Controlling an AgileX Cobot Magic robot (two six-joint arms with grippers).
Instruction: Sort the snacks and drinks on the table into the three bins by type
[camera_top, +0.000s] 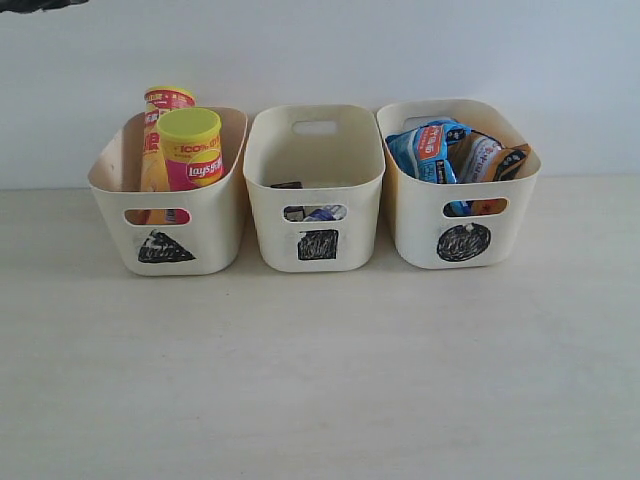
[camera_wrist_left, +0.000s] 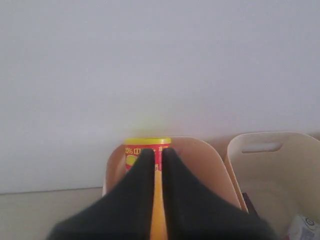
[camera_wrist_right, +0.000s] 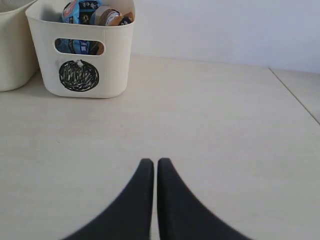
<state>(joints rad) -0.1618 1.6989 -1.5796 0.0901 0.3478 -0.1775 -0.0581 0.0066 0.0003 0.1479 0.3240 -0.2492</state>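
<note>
— The pink chip tube (camera_top: 190, 150) is standing beside the yellow-orange tube (camera_top: 153, 160) in the triangle bin (camera_top: 110, 205), at the left end of the row along the bench's (camera_top: 320, 380) back edge. Is anything waiting to be sorted?

— Not that I'm seeing. The white and blue carton (camera_top: 322, 213) and the dark purple carton (camera_top: 287, 185) are lying low in the square bin (camera_top: 268, 195) in the middle. The blue bag (camera_top: 430, 150) and the orange bag (camera_top: 510, 160) are sitting in the circle bin (camera_top: 410, 215) at the right end.

— So the sorting is looking finished?

— I'm judging it so; this is looking like the wrap-up.

— What are the tools doing?

— The left tool (camera_wrist_left: 156, 150) is clenched, its fingers nearly meeting, and as far as I can tell it's gripping nothing. It's moving high up, well away from the triangle bin, with its tips pointing at a tube top. They're not touching it.

— And the other?

— The right tool (camera_wrist_right: 151, 161) is clenched too and empty. It's hovering over bare bench toward the front, well apart from the circle bin.

— Next move?

— I'm guessing the left one is needing to stay clear of the tubes.
</note>
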